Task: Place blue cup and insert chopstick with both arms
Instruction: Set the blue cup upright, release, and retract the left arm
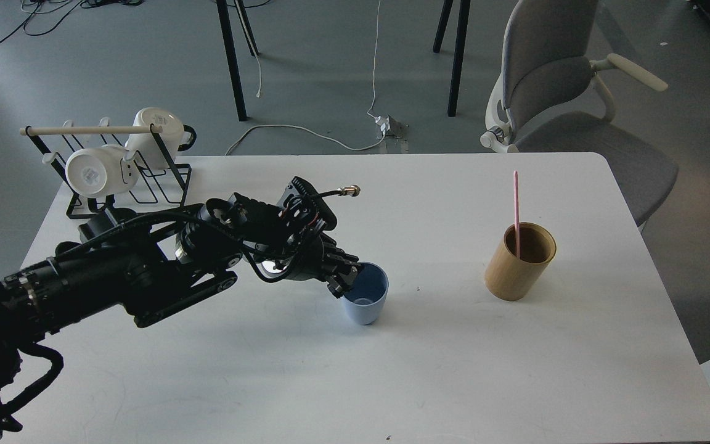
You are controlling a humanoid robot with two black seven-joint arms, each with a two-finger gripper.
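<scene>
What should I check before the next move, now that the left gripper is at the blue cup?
1. Blue cup upright on the table: ok.
2. Left gripper at the cup's left rim: ok; whether it grips the rim: cannot tell, its fingers are dark and bunched.
3. Cup interior free for the stick: ok, nothing seen inside.
4. Pink chopstick reachable: ok, it stands in the bamboo holder, top sticking well out.
5. Right arm ready for the chopstick: cannot tell, it is not in view.
6. Path between cup and holder: ok, bare tabletop there.
</scene>
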